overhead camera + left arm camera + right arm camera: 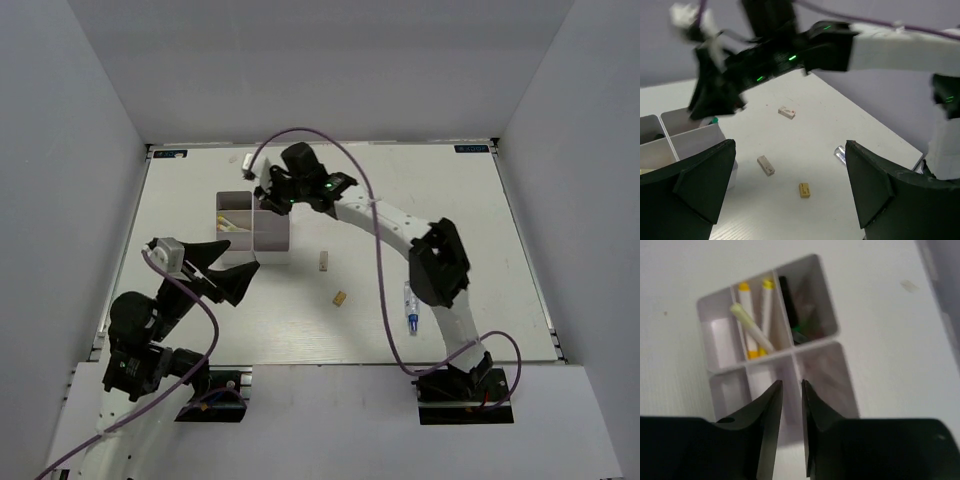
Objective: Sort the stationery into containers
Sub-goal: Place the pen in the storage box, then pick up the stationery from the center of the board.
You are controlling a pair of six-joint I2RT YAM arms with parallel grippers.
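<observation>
The white six-compartment organizer box (272,248) stands left of centre; it also shows in the left wrist view (695,136) and the right wrist view (839,334). One compartment holds white pens with yellow ends (752,327), another a black highlighter (787,300) with green showing at its end. My right gripper (266,198) hovers over the box, its jaws (791,383) nearly together with nothing between them. My left gripper (232,268) is wide open and empty beside the box's near side. A beige eraser (323,261), a yellow eraser (340,298) and the clear blue-tipped tube (410,305) lie on the table.
In the left wrist view the open fingers (880,190) frame the beige eraser (766,165) and yellow eraser (805,190); a third eraser (787,112) lies farther off. The right arm (400,225) arches over the table's middle. Grey walls enclose the white table (450,200).
</observation>
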